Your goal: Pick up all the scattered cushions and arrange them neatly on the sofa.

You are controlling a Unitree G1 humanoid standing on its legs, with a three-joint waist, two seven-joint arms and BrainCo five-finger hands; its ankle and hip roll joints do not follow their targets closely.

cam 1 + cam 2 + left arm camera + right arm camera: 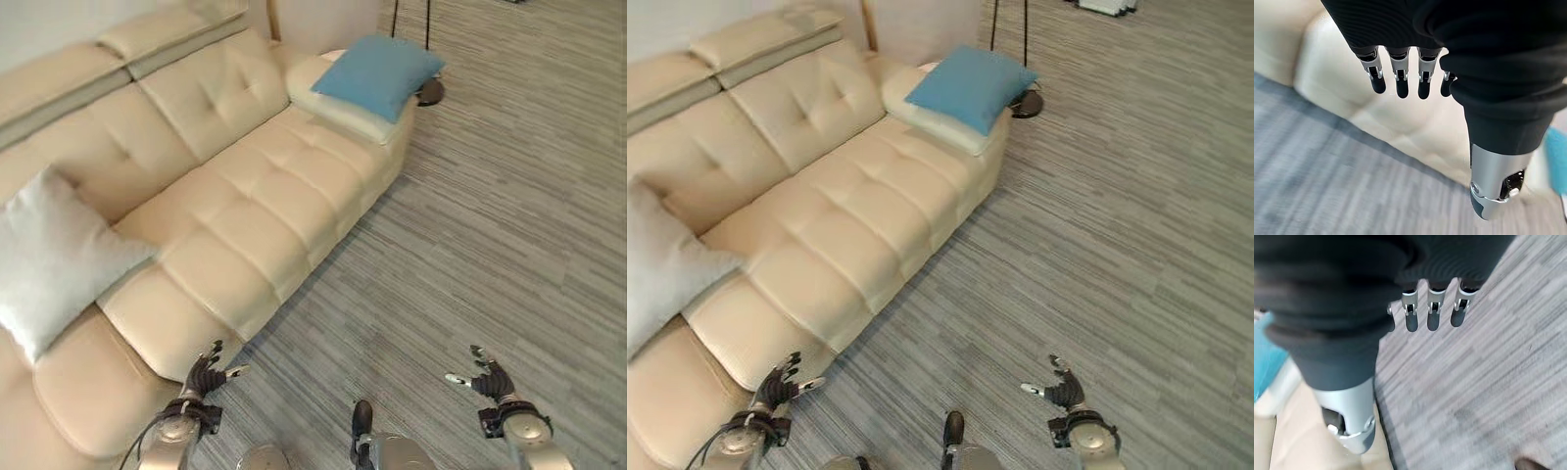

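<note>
Fingers of the left hand are shown straight and apart, empty, over the front edge of the sofa; the right hand is likewise spread and empty above the carpet. A white cushion leans on the near seat; a blue cushion lies on the far armrest. Both are judged light and soft (likely yielding), best pinched at a corner or edge.
</note>
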